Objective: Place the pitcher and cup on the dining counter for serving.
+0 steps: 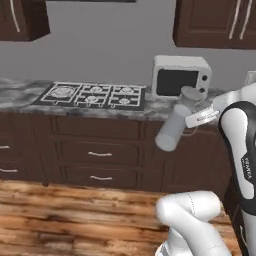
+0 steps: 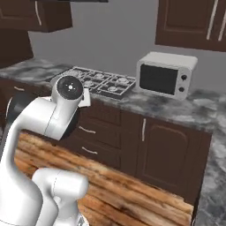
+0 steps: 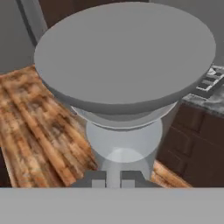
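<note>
The pitcher (image 1: 173, 125) is seen as a pale grey translucent vessel, carried in the air and tilted hard, its wider end low to the left and its narrower end up by the microwave; it is held clear of the bench, above the wooden floor; in the hand view the pitcher (image 3: 124, 87) is seen end-on, its broad round grey face looming close above a narrower translucent body.
</note>
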Controlling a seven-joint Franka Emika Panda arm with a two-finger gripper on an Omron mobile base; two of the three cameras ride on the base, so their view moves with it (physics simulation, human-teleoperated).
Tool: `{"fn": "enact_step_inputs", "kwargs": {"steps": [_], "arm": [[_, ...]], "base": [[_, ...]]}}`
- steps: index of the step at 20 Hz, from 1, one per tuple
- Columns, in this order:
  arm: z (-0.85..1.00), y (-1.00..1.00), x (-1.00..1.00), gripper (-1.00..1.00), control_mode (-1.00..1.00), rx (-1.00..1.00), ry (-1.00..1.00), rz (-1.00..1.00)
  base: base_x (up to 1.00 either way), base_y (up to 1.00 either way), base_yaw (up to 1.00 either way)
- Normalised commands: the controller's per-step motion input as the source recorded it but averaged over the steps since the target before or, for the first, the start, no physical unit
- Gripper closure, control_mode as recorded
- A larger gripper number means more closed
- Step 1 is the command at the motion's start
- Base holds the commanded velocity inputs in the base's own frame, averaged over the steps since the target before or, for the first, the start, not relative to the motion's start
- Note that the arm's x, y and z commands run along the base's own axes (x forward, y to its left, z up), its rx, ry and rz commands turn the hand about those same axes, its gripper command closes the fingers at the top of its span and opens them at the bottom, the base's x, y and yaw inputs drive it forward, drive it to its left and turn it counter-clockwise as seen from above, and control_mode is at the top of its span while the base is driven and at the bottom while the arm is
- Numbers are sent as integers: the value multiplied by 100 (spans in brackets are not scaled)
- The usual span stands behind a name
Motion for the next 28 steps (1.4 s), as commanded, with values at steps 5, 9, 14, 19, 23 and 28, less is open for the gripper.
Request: {"fn": "enact_step_inputs", "kwargs": {"steps": [5,9,14,19,23,28], "arm": [[0,0,0,100,100,0,0,0],[0,0,0,100,100,0,0,0],[0,0,0,100,100,0,0,0],[0,0,0,100,100,0,0,0],[0,0,0,100,100,0,0,0],[0,0,0,100,100,0,0,0]], "base": [[0,0,100],[0,0,100],[0,0,100],[10,1,97],[71,40,69],[72,87,40]]}}
